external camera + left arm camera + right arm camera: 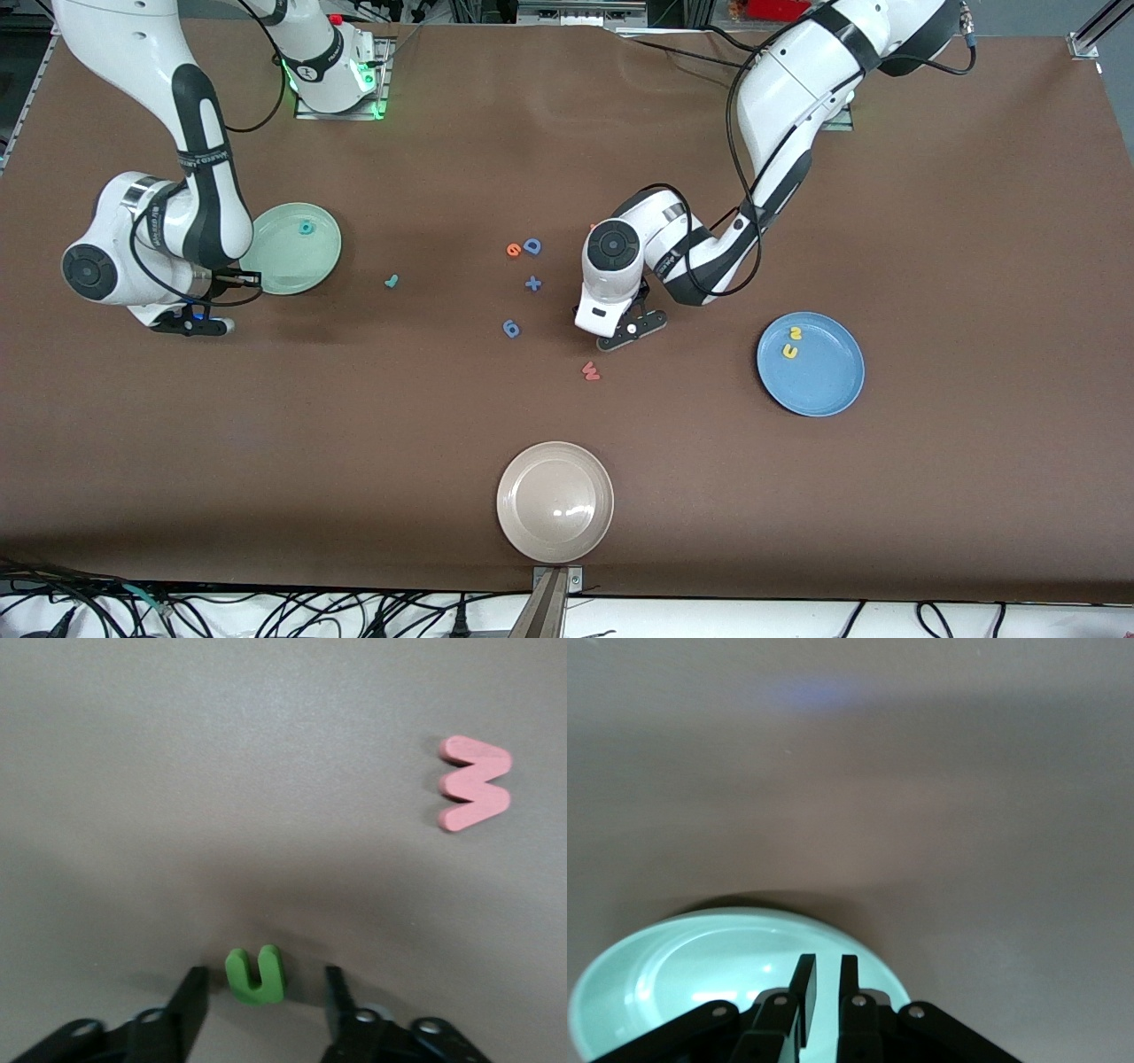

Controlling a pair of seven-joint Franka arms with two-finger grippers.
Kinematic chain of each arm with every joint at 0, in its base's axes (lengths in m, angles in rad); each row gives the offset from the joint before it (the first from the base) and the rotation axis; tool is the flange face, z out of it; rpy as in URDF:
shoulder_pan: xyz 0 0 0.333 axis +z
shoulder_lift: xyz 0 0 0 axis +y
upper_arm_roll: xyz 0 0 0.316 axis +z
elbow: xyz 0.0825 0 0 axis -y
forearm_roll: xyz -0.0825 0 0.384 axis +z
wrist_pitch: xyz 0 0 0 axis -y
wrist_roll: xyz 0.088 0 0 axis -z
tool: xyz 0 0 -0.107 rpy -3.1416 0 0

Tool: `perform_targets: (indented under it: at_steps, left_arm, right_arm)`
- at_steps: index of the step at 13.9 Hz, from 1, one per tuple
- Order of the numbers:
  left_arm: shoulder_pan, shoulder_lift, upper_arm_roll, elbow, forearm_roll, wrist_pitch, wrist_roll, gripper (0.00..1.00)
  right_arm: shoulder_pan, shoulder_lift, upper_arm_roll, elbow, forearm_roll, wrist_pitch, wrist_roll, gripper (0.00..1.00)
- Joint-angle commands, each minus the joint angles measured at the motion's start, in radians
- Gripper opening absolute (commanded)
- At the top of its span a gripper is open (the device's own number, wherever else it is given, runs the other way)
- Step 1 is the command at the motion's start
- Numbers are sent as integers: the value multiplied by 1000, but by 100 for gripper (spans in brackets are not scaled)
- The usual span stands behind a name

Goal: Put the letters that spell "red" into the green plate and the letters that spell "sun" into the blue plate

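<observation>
Left wrist view shows you the green "n" [256,975] lying on the table between the left gripper [259,992] fingers, untouched, jaws apart. Your right gripper [824,992] is moving, jaws slightly apart, over the green plate [673,966].

A robotics lab, by the look of it. Two white arms [780,97] are bolted by their bases to a wide counter [974,221] covered in plain brown cloth. Loose cables [266,611] trail along the counter's near edge, and metal framing [1094,31] shows at one corner. What seems to be a camera mount [551,598] sits at the near edge.
</observation>
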Motion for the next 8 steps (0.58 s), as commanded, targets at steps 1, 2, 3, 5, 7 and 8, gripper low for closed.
perform_targets:
  at_steps: [1, 2, 3, 5, 7, 8]
  left_arm:
    - [-8, -1, 7, -4, -2, -16, -22, 30]
    - [-8, -3, 7, -1, -46, -16, -20, 23]
    - [-2, -4, 7, 2, -78, -16, -13, 18]
    - [-6, -7, 8, 4, -83, -18, -14, 16]
    - [0, -15, 8, 9, -72, -45, -11, 14]
    - [3, -21, 8, 18, -69, -91, 1, 14]
  right_arm:
    - [16, -19, -4, -33, -15, 28, 0, 44]
    - [19, -25, -4, -32, -15, 22, 4, 78]
    - [20, -33, -3, -27, -15, -2, 21, 87]
    - [69, -58, -7, -20, -15, -61, 102, 87]
    - [107, -93, -15, -9, -15, -116, 167, 88]
    - [118, -108, -13, 16, -15, -154, 198, 94]
